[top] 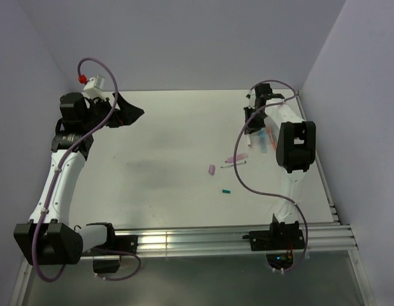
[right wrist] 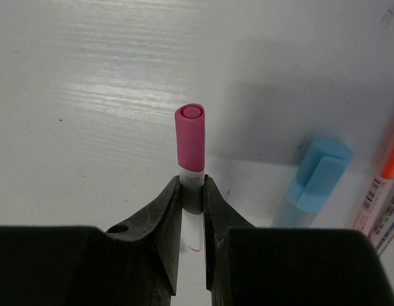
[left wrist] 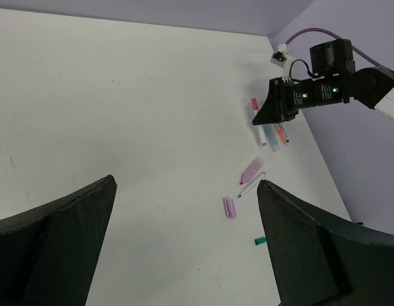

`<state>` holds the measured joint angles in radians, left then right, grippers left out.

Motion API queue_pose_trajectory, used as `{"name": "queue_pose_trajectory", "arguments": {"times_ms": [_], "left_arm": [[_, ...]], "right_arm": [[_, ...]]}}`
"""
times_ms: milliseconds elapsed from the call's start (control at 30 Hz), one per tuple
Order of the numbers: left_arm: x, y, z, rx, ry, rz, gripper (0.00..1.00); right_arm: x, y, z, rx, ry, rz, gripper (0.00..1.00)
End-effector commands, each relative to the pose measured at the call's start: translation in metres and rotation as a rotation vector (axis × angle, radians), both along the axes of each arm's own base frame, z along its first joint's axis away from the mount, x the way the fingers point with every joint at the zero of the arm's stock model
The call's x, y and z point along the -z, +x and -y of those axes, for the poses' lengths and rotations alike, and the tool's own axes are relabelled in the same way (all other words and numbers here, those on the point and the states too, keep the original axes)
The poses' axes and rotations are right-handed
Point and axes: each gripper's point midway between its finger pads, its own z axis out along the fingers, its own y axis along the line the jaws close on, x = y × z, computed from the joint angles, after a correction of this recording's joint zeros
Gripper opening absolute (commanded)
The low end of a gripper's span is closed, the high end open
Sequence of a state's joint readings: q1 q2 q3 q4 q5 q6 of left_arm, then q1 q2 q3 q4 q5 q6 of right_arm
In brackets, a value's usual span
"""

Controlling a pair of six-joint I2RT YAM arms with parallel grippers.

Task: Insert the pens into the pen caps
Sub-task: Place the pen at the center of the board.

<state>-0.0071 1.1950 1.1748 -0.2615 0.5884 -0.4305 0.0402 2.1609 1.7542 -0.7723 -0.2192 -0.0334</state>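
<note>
My right gripper [right wrist: 192, 188] is shut on the white barrel of a pen with a pink cap [right wrist: 190, 137], low over the table at the far right [top: 250, 135]. A pen with a light blue cap [right wrist: 318, 175] and an orange pen [right wrist: 388, 166] lie just right of it. Nearer the middle lie a pink pen [left wrist: 252, 169], a thin whitish pen [left wrist: 251, 187], a lilac cap [left wrist: 229, 207] and a small teal cap [left wrist: 259, 241]. My left gripper [left wrist: 187, 183] hangs wide open and empty at the far left [top: 133, 113], well away from them.
The white table [top: 165, 159] is boxed in by lilac walls behind and on both sides. A metal rail [top: 203, 239] carrying both arm bases runs along its near edge. The right arm's purple cable [top: 238, 175] loops over the table beside the loose pens.
</note>
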Motion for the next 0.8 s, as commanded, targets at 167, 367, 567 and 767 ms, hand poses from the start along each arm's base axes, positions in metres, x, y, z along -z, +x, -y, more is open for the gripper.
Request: {"name": "queue_pose_trajectory", "arguments": {"times_ms": [167, 367, 567, 767], "left_arm": [[0.006, -0.001, 0.001, 0.007, -0.006, -0.002, 0.99], [0.003, 0.002, 0.004, 0.019, -0.021, 0.006, 1.0], [0.006, 0.002, 0.006, 0.029, -0.036, -0.006, 1.0], [0.006, 0.002, 0.005, 0.023, -0.029, -0.005, 0.99]], "right_arm": [[0.005, 0.005, 0.05, 0.076, -0.103, -0.011, 0.04], [0.02, -0.008, 0.062, 0.095, -0.115, -0.067, 0.04], [0.023, -0.015, 0.062, 0.093, -0.111, -0.084, 0.04], [0.026, -0.014, 0.062, 0.098, -0.105, -0.092, 0.14]]}}
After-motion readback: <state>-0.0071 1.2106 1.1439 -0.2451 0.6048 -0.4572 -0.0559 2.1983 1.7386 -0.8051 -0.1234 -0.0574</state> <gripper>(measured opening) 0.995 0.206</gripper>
